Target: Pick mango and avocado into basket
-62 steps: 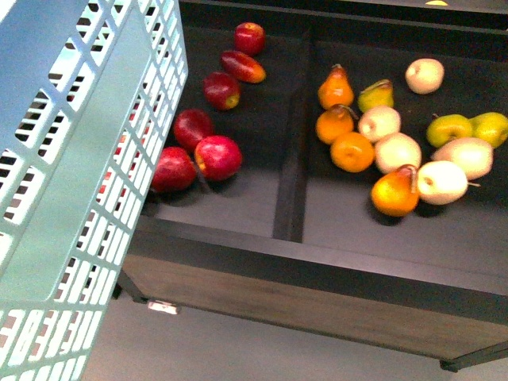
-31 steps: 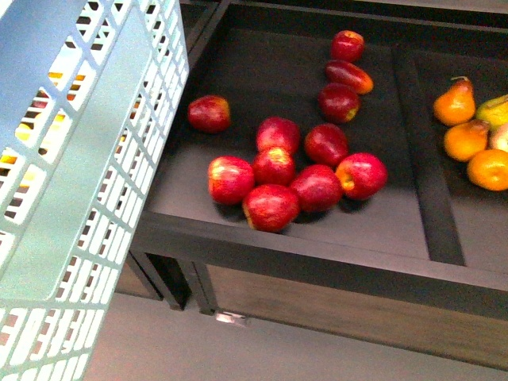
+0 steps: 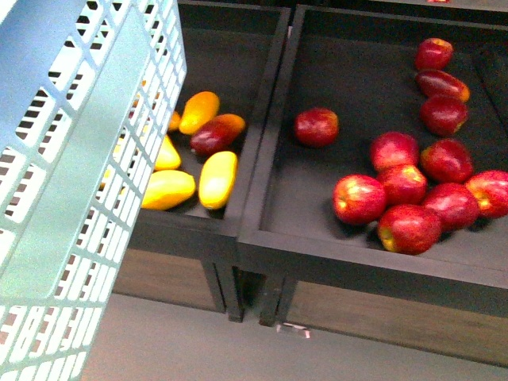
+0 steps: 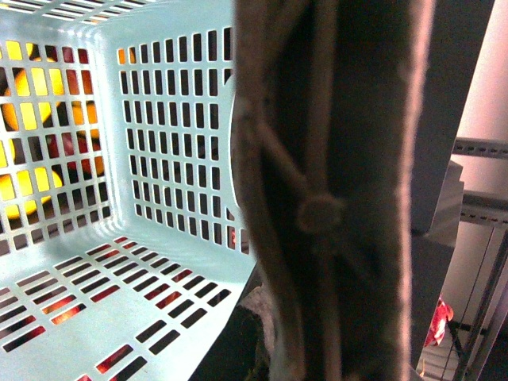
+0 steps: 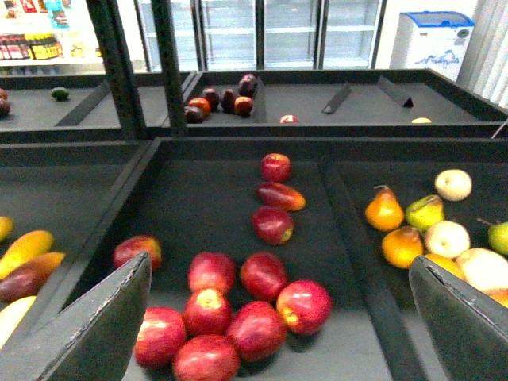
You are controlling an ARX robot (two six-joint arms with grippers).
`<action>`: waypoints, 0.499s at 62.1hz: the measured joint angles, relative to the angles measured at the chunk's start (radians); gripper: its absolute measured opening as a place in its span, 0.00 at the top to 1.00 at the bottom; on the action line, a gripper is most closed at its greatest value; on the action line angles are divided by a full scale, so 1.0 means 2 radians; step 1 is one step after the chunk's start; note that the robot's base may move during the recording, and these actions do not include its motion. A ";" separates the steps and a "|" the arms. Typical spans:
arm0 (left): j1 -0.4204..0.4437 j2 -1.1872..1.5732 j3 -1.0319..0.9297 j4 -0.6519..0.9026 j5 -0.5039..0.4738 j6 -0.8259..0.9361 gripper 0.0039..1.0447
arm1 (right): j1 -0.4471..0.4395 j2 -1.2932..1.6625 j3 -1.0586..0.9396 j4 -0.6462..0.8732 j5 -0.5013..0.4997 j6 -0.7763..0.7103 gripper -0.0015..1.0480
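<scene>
The turquoise basket (image 3: 71, 159) fills the left of the front view, held up beside the shelf. My left gripper is shut on its brown-purple handle (image 4: 317, 206); the gripper's fingers are hidden behind the handle. The basket's inside (image 4: 103, 262) holds nothing. Several yellow mangoes (image 3: 217, 178) lie in the left bin beside a dark red one (image 3: 214, 133). They also show at the edge of the right wrist view (image 5: 24, 248). My right gripper (image 5: 278, 325) is open and empty above the red apples. A small dark green fruit (image 5: 59, 94) lies in a far bin; I cannot tell whether it is the avocado.
Several red apples (image 3: 397, 194) lie in the right bin, parted from the mango bin by a black divider wall (image 3: 262, 135). Pears and orange fruit (image 5: 421, 230) fill the bin further right. More shelves and fridges stand behind. Grey floor lies below the shelf front.
The view has swung left along the shelf. The pear bin has left the front view, the apples have slid right, and the mango bin has come in. The basket stays in place.
</scene>
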 joint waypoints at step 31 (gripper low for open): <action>0.000 0.000 0.000 0.000 -0.002 0.000 0.96 | 0.000 0.000 0.000 0.000 -0.002 0.000 0.08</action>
